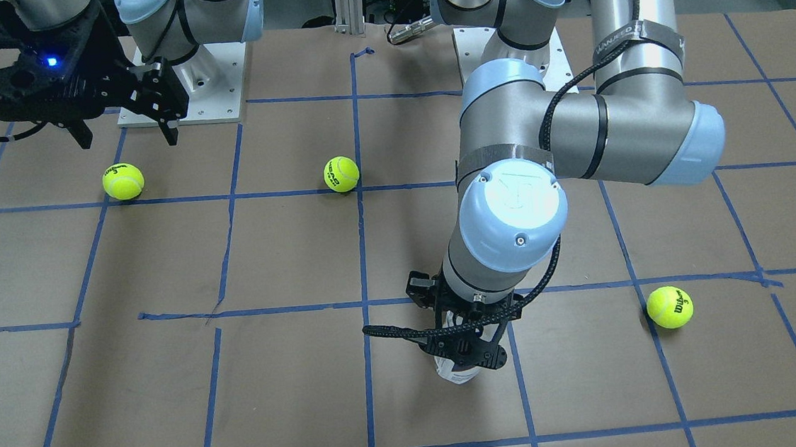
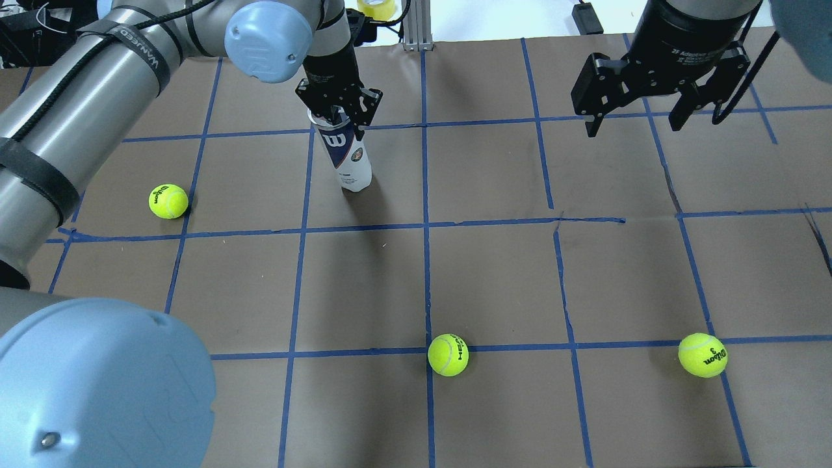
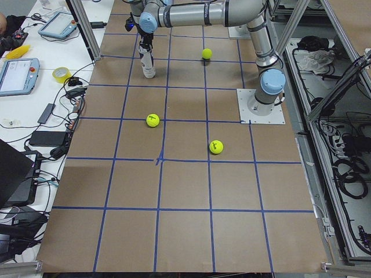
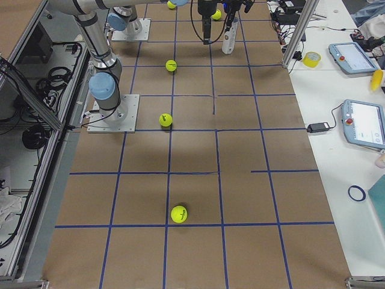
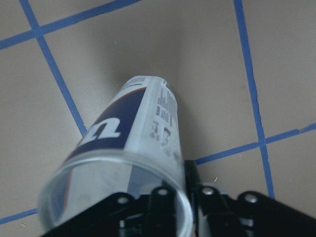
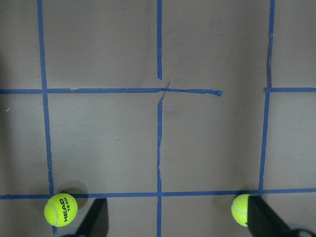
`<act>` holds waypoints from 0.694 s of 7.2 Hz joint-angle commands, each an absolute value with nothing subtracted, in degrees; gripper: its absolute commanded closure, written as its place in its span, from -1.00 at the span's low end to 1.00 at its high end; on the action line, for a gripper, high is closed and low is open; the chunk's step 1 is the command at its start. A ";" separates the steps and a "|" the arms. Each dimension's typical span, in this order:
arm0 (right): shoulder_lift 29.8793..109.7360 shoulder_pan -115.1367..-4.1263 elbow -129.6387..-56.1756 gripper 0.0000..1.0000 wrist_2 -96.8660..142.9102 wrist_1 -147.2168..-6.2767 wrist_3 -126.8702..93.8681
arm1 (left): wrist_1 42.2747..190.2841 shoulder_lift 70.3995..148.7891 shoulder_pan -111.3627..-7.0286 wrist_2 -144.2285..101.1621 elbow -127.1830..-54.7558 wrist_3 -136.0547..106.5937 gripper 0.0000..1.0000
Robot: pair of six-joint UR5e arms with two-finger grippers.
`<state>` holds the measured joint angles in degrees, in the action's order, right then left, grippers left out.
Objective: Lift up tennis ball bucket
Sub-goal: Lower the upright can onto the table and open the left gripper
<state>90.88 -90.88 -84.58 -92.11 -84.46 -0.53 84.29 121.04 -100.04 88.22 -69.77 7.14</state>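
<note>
The tennis ball bucket (image 2: 350,159) is a clear can with a white and navy label. It stands slightly tilted near the middle of the table. My left gripper (image 2: 338,110) is opening at its open top rim; in the left wrist view the rim (image 5: 123,168) sits right at my fingers. Below my left gripper (image 1: 460,339) most of the can shows. I cannot tell whether its base touches the paper. My right gripper (image 2: 634,123) is open and empty, high over the far right of the table, and shows again in the front-facing view (image 1: 127,137).
Five loose yellow-green tennis balls lie on the brown paper with its blue tape grid: two left (image 2: 168,201), one near centre (image 2: 448,354), two near right (image 2: 702,355). My left arm's elbow (image 1: 514,214) hangs over the table's left side. A tape roll (image 2: 377,8) lies beyond the far edge.
</note>
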 commanded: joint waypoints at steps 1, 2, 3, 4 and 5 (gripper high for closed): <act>90.88 -90.88 -84.64 -1.00 -92.11 -84.46 -0.53 | 84.64 119.19 -100.54 87.89 -69.26 7.03 -1.00; 90.88 -90.88 -84.64 -1.00 -92.11 -84.46 -0.44 | 85.77 117.00 -101.33 87.80 -69.17 5.20 -1.00; 90.88 -90.88 -84.64 -1.00 -92.11 -84.46 -0.35 | 88.04 114.29 -101.60 87.80 -68.82 2.40 -1.00; 90.88 -90.88 -84.64 -1.00 -92.11 -84.46 -0.26 | 89.89 111.47 -100.99 88.32 -68.73 0.81 -1.00; 90.88 -90.88 -84.64 -1.00 -92.11 -84.46 -0.26 | 90.35 108.66 -100.29 88.24 -69.51 0.44 -1.00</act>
<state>90.88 -90.88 -84.64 -92.11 -84.46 -0.31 89.08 112.18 -100.96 88.14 -69.00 1.64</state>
